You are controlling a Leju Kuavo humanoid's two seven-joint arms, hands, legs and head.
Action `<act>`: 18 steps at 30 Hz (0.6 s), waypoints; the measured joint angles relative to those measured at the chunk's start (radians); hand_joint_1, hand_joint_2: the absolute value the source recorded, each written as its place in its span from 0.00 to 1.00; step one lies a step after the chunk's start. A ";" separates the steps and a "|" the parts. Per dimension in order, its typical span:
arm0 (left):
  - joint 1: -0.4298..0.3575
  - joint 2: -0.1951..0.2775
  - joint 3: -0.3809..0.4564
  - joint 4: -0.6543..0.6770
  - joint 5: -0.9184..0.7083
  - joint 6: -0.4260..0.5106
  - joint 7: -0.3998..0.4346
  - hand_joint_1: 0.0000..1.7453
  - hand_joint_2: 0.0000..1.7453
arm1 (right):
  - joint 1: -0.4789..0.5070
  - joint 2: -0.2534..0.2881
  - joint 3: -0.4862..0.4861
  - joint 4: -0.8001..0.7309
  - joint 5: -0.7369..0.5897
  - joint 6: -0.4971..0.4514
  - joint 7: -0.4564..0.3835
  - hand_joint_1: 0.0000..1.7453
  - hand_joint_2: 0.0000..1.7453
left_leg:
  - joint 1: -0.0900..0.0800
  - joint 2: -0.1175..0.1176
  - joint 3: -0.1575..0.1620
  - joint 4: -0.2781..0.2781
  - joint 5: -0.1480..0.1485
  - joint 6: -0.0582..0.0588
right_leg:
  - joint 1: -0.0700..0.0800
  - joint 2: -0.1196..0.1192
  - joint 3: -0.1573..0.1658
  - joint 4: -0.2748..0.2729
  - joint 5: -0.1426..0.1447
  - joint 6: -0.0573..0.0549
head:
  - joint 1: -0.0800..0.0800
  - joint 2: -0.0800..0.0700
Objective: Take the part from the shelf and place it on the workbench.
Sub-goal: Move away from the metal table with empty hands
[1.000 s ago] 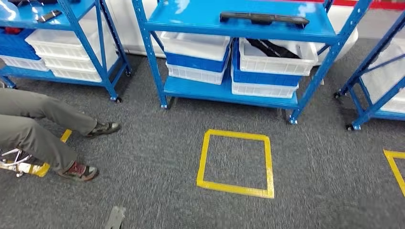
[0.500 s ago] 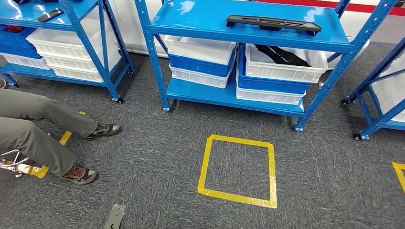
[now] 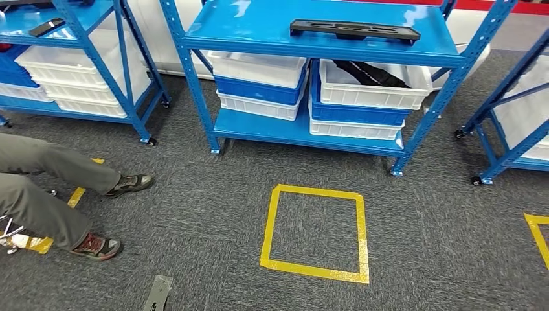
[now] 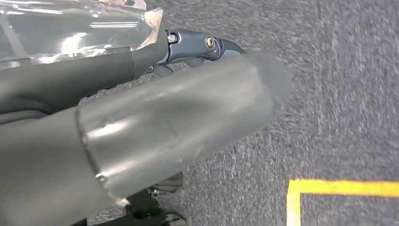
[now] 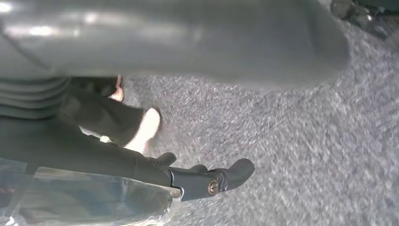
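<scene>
A long flat black part (image 3: 353,30) lies on the top board of the middle blue shelf (image 3: 259,35), towards its right side. My left hand (image 4: 155,127) hangs over grey carpet beside a corner of yellow tape (image 4: 329,188); its thumb and dark fingers are stretched out and hold nothing. My right hand (image 5: 108,155) also hangs over the carpet with its fingers extended and nothing in them. Both hands are far from the shelf.
White and blue bins (image 3: 369,87) fill the shelf's lower board, one holding a dark part (image 3: 369,72). Similar blue shelves stand left (image 3: 78,58) and right (image 3: 518,110). A yellow tape square (image 3: 315,225) marks the carpet before the shelf. A seated person's legs (image 3: 45,188) stretch in from the left.
The whole picture has shifted, so the camera has moved: the middle shelf now sits a little further left in view. The black part stays on its board.
</scene>
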 joint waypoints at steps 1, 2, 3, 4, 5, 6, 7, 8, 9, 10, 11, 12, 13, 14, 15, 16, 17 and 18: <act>0.000 0.001 0.000 0.000 0.000 0.000 0.000 0.00 0.00 | -0.002 0.002 0.000 0.000 0.002 0.001 0.001 0.00 0.00 | -0.003 -0.007 0.007 -0.016 -0.001 0.007 | -0.003 0.008 -0.003 -0.002 0.001 0.005 | -0.001 0.000; 0.000 0.001 0.000 0.000 0.000 0.000 0.001 0.00 0.00 | -0.003 0.003 0.000 0.000 0.005 0.002 0.002 0.00 0.00 | -0.006 -0.003 0.009 -0.022 -0.003 0.010 | -0.004 0.015 -0.004 -0.006 0.003 0.011 | -0.003 0.000; -0.001 0.001 0.000 0.000 0.001 0.000 0.001 0.00 0.00 | -0.003 0.003 0.000 0.000 0.007 0.003 0.004 0.00 0.00 | -0.006 0.005 0.018 -0.035 0.001 0.013 | -0.004 0.020 -0.005 -0.011 0.005 0.018 | -0.006 0.000; -0.002 0.000 0.000 -0.001 0.001 0.000 0.000 0.00 0.00 | -0.002 0.003 0.000 0.000 0.009 0.004 0.005 0.00 0.00 | -0.005 0.014 0.030 -0.052 0.007 0.014 | -0.002 0.014 -0.006 -0.009 0.004 0.023 | -0.005 0.000; -0.002 0.000 0.000 -0.001 0.001 0.000 0.000 0.00 0.00 | -0.003 0.003 0.000 0.000 0.010 0.005 0.005 0.00 0.00 | -0.003 0.024 0.043 -0.070 0.015 0.015 | 0.002 0.001 -0.015 0.008 -0.006 0.023 | -0.003 0.000; -0.002 -0.001 0.001 -0.001 0.002 0.000 -0.001 0.00 0.00 | -0.005 0.003 0.000 0.000 0.011 0.007 0.006 0.00 0.00 | -0.001 0.035 0.055 -0.085 0.021 0.015 | 0.006 -0.014 -0.033 0.046 -0.024 0.020 | -0.001 0.000; -0.002 -0.001 0.001 -0.001 0.002 0.001 -0.001 0.00 0.00 | -0.007 0.002 0.000 0.000 0.011 0.009 0.006 0.00 0.00 | -0.003 0.044 0.059 -0.091 0.024 0.015 | 0.005 -0.030 -0.062 0.103 -0.049 0.016 | 0.000 0.000; -0.002 -0.001 0.001 -0.001 0.002 0.001 -0.001 0.00 0.00 | -0.009 0.002 0.000 0.000 0.012 0.011 0.006 0.00 0.00 | -0.005 0.054 0.061 -0.092 0.024 0.016 | 0.005 -0.037 -0.097 0.171 -0.074 0.014 | 0.001 0.000; -0.001 -0.002 0.001 -0.001 0.002 0.001 -0.001 0.00 0.00 | -0.009 0.001 0.000 0.000 0.012 0.013 0.006 0.00 0.00 | -0.006 0.063 0.061 -0.092 0.022 0.015 | 0.005 -0.040 -0.128 0.226 -0.091 0.016 | 0.001 0.000; -0.001 -0.003 0.001 -0.001 0.002 0.001 -0.001 0.00 0.00 | -0.008 0.000 0.000 0.000 0.012 0.014 0.006 0.00 0.00 | -0.007 0.071 0.062 -0.091 0.020 0.014 | 0.004 -0.041 -0.144 0.251 -0.093 0.021 | 0.001 0.000; -0.001 -0.004 0.001 -0.001 0.002 0.001 -0.001 0.00 0.00 | -0.007 -0.001 0.000 0.000 0.012 0.015 0.006 0.00 0.00 | -0.008 0.079 0.063 -0.091 0.018 0.012 | 0.004 -0.044 -0.139 0.236 -0.079 0.030 | 0.001 0.000; -0.001 -0.005 0.001 -0.001 0.002 0.001 -0.001 0.00 0.00 | -0.007 -0.002 0.000 0.000 0.012 0.015 0.006 0.00 0.00 | -0.008 0.086 0.066 -0.089 0.014 0.009 | 0.004 -0.050 -0.111 0.179 -0.052 0.039 | 0.001 0.000; -0.001 -0.006 0.001 -0.001 0.002 0.001 -0.001 0.00 0.00 | -0.007 -0.003 0.000 0.000 0.012 0.015 0.006 0.00 0.00 | -0.009 0.093 0.069 -0.086 0.010 0.005 | 0.004 -0.068 -0.072 0.101 -0.021 0.045 | 0.001 0.000; -0.001 -0.006 0.001 -0.001 0.002 0.001 -0.001 0.00 0.00 | -0.009 -0.004 0.000 0.000 0.013 0.015 0.006 0.00 0.00 | -0.013 0.099 0.070 -0.080 0.003 0.000 | 0.006 -0.084 -0.037 0.035 0.003 0.046 | 0.002 0.000; -0.001 -0.006 0.002 -0.001 0.002 0.001 -0.001 0.00 0.00 | -0.011 -0.004 0.000 0.000 0.013 0.015 0.006 0.00 0.00 | -0.016 0.105 0.071 -0.074 -0.004 -0.006 | 0.007 -0.096 -0.013 -0.010 0.019 0.041 | 0.002 0.000; -0.001 -0.006 0.002 -0.001 0.002 0.001 -0.001 0.00 0.00 | -0.013 -0.004 0.000 0.000 0.015 0.016 0.006 0.00 0.00 | -0.020 0.111 0.072 -0.069 -0.010 -0.011 | 0.009 -0.101 -0.004 -0.028 0.025 0.033 | 0.002 0.000; -0.001 -0.006 0.004 -0.001 0.003 0.001 -0.001 0.00 0.00 | -0.014 -0.004 0.000 0.000 0.016 0.018 0.006 0.00 0.00 | -0.022 0.116 0.072 -0.067 -0.013 -0.014 | 0.011 -0.094 -0.004 -0.027 0.027 0.026 | 0.001 0.000; -0.002 -0.006 0.006 -0.002 0.004 0.001 -0.001 0.00 0.00 | -0.014 -0.004 0.000 0.000 0.017 0.020 0.006 0.00 0.00 | -0.021 0.122 0.073 -0.065 -0.015 -0.016 | 0.007 -0.085 -0.005 -0.027 0.028 0.020 | 0.000 0.000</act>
